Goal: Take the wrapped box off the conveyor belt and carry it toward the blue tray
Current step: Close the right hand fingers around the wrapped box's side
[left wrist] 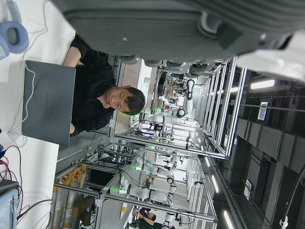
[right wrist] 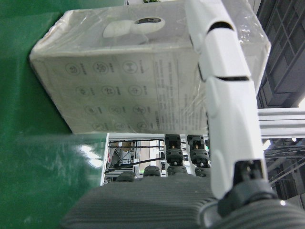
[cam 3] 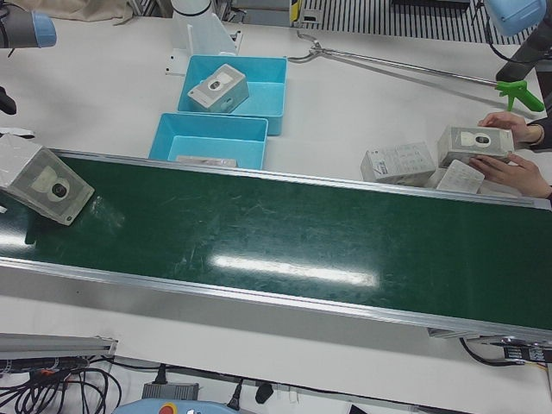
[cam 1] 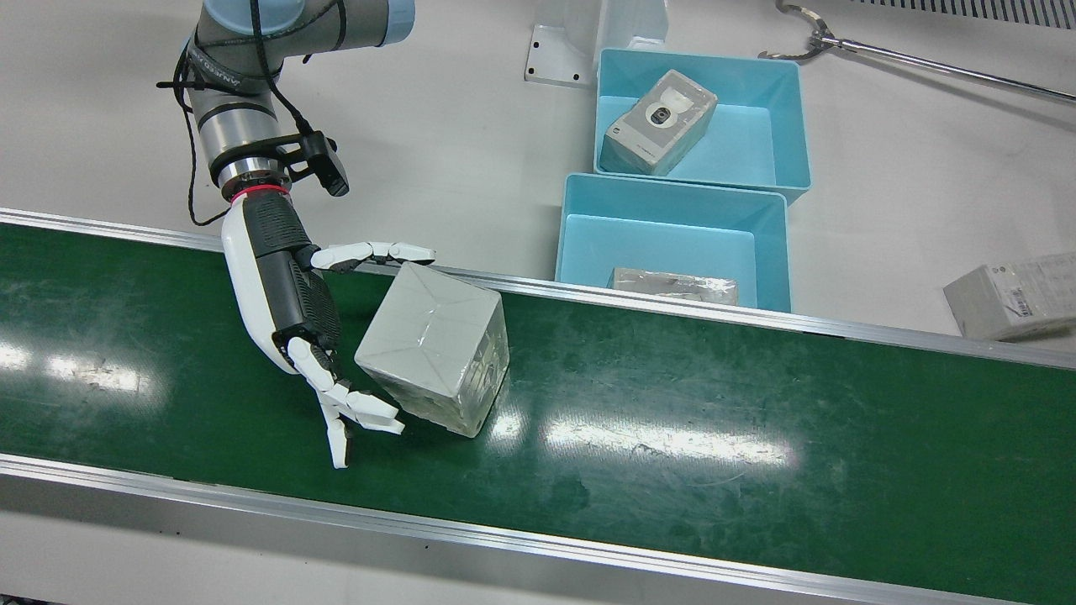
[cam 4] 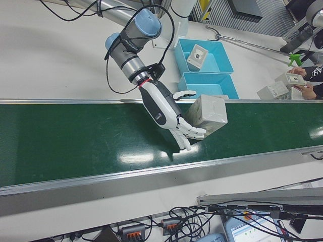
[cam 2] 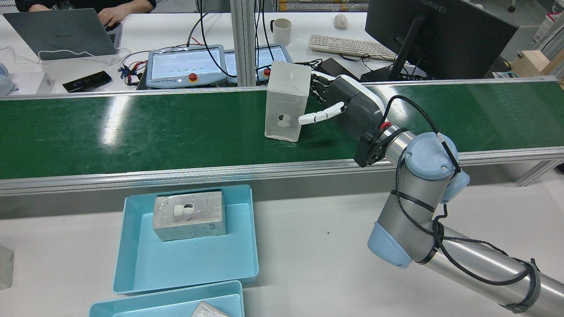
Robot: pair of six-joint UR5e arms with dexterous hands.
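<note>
The wrapped box (cam 1: 433, 344), grey and film-covered, stands on the green conveyor belt (cam 1: 672, 395). My right hand (cam 1: 290, 302) is against its side. The thumb (cam 1: 378, 250) lies along the box's far top edge and the fingers (cam 1: 357, 407) press on its near lower corner, so the box sits between them. It also shows in the rear view (cam 2: 286, 101) with the right hand (cam 2: 348, 105) beside it, and in the right hand view (right wrist: 138, 71). The nearer blue tray (cam 1: 672, 244) lies just beyond the belt. My left hand (left wrist: 190, 24) shows only as a grey palm edge.
A second blue tray (cam 1: 782, 126) behind the first holds a wrapped box (cam 1: 657, 122). The nearer tray holds a wrapped box (cam 1: 672, 286). Loose boxes (cam 3: 405, 162) and a person's hands (cam 3: 509, 159) are at the belt's far end. A metal reach tool (cam 1: 925, 63) lies on the table.
</note>
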